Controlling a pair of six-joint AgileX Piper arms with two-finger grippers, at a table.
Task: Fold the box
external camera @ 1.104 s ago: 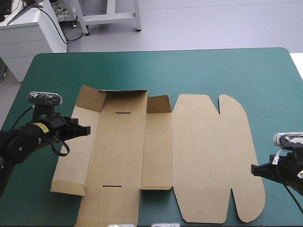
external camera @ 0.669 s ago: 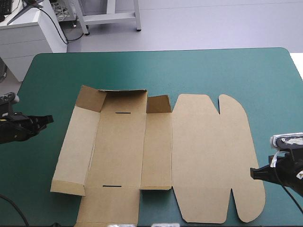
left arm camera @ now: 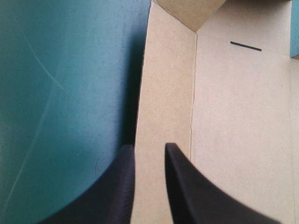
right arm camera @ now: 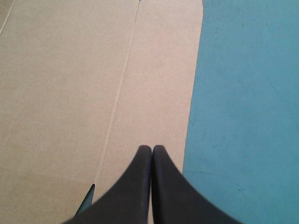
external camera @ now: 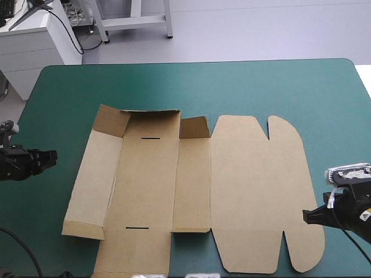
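While the right gripper (external camera: 305, 216) has crept a touch nearer, over the rim of the lid (external camera: 261, 191) at 4 o'clock of the box (external camera: 191, 185), its black fingers are pressed together in one point. The left gripper (external camera: 51, 157) has backed off to 9 o'clock, well clear of the side wall (external camera: 93, 179) it was at just before. Its fingers are slightly spread with nothing between them. So no wall is held, and I judge the folding barely begun. The brown box lies mid-table on the teal-green cover (external camera: 243, 87), mostly flat, lid spread at 3 o'clock. Toward 12 o'clock only the far wall (external camera: 152, 117) and its corner flaps (external camera: 194, 127) stand up — the tray panel (external camera: 145, 185) holds nothing.
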